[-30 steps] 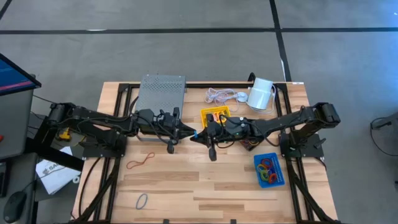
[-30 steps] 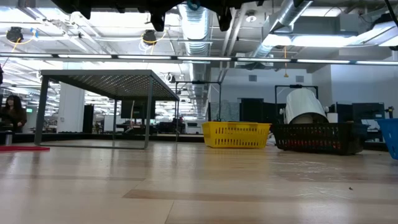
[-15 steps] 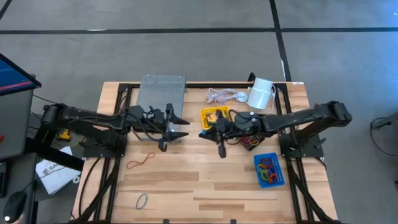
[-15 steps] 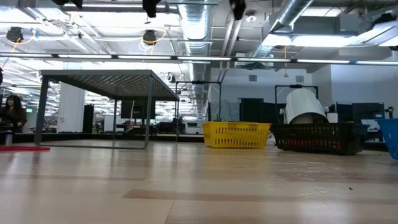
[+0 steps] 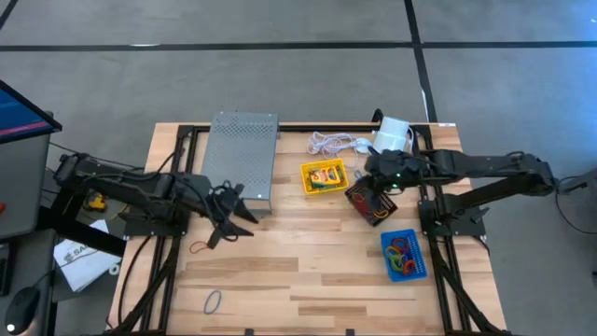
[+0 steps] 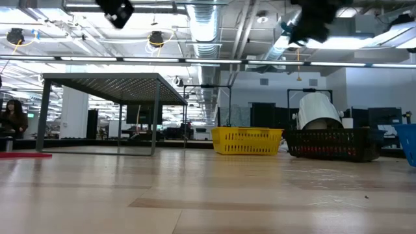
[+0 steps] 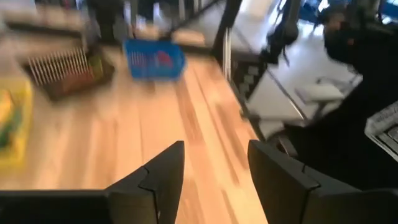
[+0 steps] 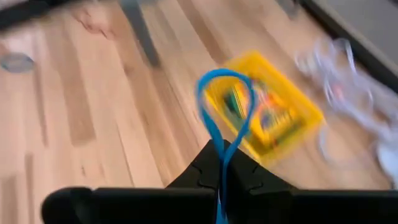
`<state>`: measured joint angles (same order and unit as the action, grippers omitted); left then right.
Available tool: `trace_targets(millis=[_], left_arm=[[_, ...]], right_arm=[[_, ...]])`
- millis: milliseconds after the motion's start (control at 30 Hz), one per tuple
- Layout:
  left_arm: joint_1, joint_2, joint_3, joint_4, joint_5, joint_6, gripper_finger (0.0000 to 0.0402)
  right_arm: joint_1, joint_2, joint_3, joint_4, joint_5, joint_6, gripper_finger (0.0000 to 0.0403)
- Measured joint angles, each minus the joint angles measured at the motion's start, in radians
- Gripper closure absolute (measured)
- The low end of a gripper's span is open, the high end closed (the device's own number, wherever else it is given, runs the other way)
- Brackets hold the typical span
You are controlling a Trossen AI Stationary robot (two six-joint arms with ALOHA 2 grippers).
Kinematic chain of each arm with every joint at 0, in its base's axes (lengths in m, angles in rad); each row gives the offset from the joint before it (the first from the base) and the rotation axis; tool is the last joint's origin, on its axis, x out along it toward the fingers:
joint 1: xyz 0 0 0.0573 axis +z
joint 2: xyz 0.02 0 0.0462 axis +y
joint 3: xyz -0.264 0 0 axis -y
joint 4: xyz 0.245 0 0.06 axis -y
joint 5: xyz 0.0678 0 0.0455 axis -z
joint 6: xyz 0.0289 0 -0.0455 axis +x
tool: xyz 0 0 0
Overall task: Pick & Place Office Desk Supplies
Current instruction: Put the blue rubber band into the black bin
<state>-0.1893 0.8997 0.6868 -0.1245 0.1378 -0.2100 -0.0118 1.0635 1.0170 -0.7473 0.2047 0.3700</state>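
"One blue band (image 8: 225, 102) is pinched tight in the right gripper (image 8: 221, 167), with the yellow tray (image 8: 271, 115) just past it."

"Could it slip?"

"Maybe. It's thin, so a fast swing might flick it onto the bench (image 5: 308, 280). The left gripper (image 7: 214, 168) is open and empty, near the red band (image 5: 211, 242)."

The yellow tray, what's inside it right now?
The yellow tray holds small crayon boxes, yellow-green with coloured print, filling most of it. No rubber-band loop shows inside. Whatever lies beneath the boxes is covered and cannot be seen.
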Motion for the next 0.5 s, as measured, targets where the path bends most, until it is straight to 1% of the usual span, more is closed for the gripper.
trace_targets(millis=[67,133,200,367,433,500], left_arm=[[-0.020,0.002,0.000,-0.055,0.000,-0.054,0.0234],[-0.042,0.017,0.000,-0.062,-0.001,-0.104,0.0237],[-0.062,0.031,0.000,-0.086,-0.002,-0.137,0.0238],[-0.090,0.095,0.000,-0.083,0.000,-0.161,0.0239],[-0.092,0.124,0.000,-0.121,-0.001,-0.168,0.0239],[-0.092,0.160,0.008,-0.192,-0.001,-0.171,0.0239]], right_arm=[[-0.010,-0.035,-0.042,-0.034,-0.001,0.045,0.0403],[-0.022,-0.070,-0.094,-0.074,-0.001,0.090,0.0403],[-0.034,-0.101,-0.153,-0.077,-0.001,0.129,0.0403],[-0.075,-0.153,-0.275,-0.069,-0.035,0.203,0.0403],[-0.095,-0.153,-0.305,-0.066,-0.066,0.215,0.0403],[-0.111,-0.145,-0.328,-0.039,-0.099,0.222,0.0403]])
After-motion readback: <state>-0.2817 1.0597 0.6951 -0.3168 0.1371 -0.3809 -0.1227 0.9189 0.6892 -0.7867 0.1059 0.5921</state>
